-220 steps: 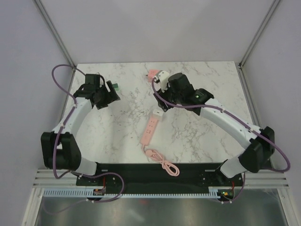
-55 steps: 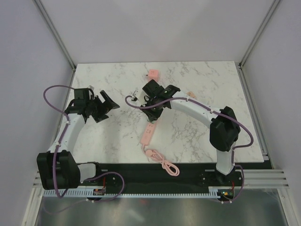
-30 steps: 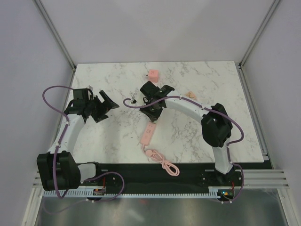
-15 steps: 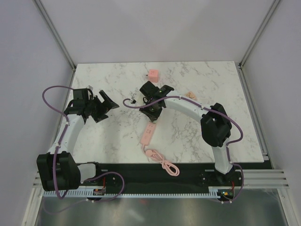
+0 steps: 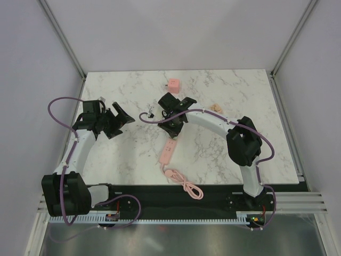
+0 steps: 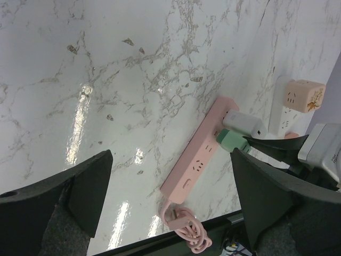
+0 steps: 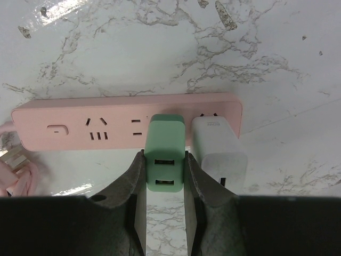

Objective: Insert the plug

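Note:
In the right wrist view a green plug [image 7: 165, 154] with two USB ports stands on the pink power strip [image 7: 80, 128], pressed against its face; its prongs are hidden. My right gripper [image 7: 164, 160] is shut on the plug's sides. A white charger [image 7: 218, 146] sits in the strip right beside it. From above, the right gripper [image 5: 173, 124] hangs over the far end of the strip [image 5: 167, 153]. My left gripper [image 5: 120, 121] is open and holds nothing, well left of the strip. Its wrist view shows the green plug [image 6: 230, 140] and the strip [image 6: 197, 160].
The strip's pink cable lies coiled [image 5: 184, 184] near the front edge. A pink cube adapter [image 5: 173, 84] stands at the back of the marble table [image 5: 224, 154]. A small peach object [image 5: 216, 107] lies behind the right arm. Side walls enclose the table.
Over the last second nothing visibly moves. Earlier the green plug was beside the left gripper at the back left; it now stands on the strip in the right gripper.

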`<state>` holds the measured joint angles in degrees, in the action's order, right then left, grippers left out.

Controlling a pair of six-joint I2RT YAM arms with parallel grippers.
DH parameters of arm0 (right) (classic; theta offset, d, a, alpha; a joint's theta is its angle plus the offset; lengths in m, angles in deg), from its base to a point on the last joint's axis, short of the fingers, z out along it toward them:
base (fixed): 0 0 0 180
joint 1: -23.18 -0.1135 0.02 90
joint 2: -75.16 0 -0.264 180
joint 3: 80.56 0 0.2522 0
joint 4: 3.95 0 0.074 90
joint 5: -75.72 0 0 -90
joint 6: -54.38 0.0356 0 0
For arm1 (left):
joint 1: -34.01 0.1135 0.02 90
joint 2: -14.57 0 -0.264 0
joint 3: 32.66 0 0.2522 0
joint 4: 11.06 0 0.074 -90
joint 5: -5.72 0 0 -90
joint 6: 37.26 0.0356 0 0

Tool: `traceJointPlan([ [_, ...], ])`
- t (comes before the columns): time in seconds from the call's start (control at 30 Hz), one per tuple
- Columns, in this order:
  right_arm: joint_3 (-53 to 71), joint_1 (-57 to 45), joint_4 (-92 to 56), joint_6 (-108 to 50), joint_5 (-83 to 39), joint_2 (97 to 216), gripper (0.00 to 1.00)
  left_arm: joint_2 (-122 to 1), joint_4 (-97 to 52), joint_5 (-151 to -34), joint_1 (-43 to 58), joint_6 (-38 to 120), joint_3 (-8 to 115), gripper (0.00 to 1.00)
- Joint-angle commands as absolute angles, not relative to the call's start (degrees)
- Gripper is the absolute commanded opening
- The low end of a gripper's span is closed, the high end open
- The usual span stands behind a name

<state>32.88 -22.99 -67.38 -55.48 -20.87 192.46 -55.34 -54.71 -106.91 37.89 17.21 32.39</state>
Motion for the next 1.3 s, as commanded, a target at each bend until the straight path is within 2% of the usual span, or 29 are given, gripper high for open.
traceJointPlan([
  [0.0, 30.59, -23.14, -65.08, -55.93, -21.39, 192.85, 0.00, -53.81, -53.13, -106.52, 37.96, 16.71, 32.43, 1.00],
  [0.93, 18.11, -21.82, -55.85, -55.22, -20.87, 194.34, 0.00, -53.46, -53.21, -106.16, 37.96, 16.71, 32.52, 1.00],
  [1.13, 19.94, -21.73, -55.94, -54.26, -18.07, 194.26, 0.00, -53.02, -53.21, -106.16, 37.96, 17.06, 32.61, 1.00],
  [1.27, 23.81, -21.82, -57.25, -53.64, -17.35, 192.68, 0.14, -52.67, -53.13, -105.99, 37.96, 17.15, 32.61, 1.00],
])
